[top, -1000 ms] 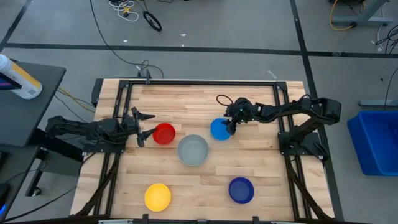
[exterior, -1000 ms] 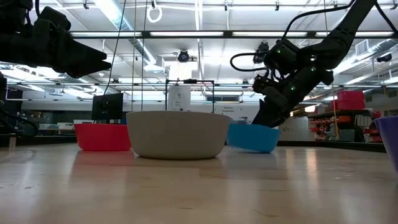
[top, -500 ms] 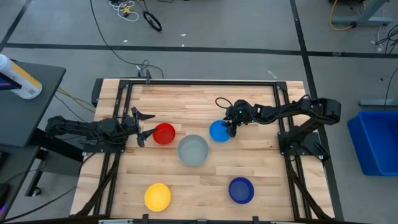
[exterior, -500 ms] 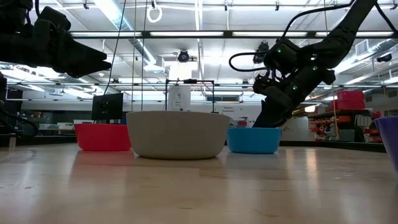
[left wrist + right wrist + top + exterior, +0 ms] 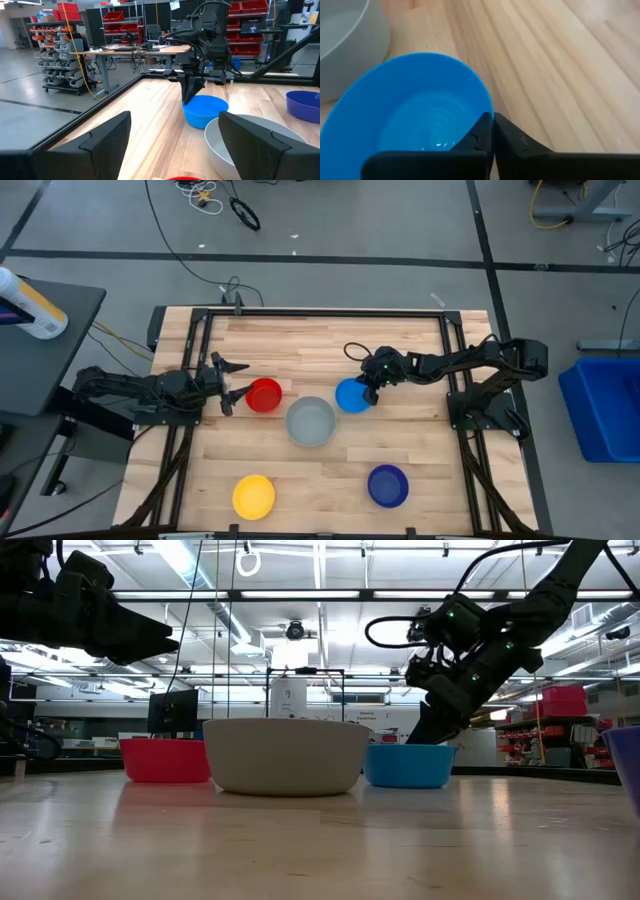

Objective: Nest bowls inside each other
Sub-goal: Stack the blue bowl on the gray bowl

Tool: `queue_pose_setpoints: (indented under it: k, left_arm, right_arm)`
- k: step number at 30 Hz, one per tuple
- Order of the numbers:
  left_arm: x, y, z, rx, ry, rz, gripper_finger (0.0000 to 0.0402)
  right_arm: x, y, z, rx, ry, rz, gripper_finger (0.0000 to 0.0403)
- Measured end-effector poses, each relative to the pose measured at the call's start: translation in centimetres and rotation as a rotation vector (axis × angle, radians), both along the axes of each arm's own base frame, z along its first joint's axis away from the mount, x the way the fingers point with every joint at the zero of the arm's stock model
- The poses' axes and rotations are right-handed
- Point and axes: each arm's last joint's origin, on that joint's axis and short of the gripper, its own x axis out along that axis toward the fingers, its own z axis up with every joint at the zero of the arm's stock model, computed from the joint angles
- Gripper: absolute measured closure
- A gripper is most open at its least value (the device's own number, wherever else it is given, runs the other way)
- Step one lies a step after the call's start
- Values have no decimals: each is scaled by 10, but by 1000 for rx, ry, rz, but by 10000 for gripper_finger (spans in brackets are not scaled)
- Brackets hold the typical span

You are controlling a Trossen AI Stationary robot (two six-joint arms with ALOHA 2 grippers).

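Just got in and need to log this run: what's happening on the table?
The right pincer has shut on the rim of the light blue bowl, which sits flat on the table beside the grey bowl. The left pincer waits open next to the red bowl. The yellow bowl and dark blue bowl sit apart near the front edge. No bowl is nested yet.
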Motion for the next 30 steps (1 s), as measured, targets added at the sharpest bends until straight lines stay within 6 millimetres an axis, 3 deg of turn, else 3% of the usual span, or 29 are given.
queue_pose_setpoints:
  k: [13,30]
  left_arm:
    - [0,0,0,5,2,13,94]
    - [0,0,0,7,3,13,94]
  right_arm:
    - [14,-4,17,-69,-99,8,401]
    - [50,-6,72,-186,-132,88,402]
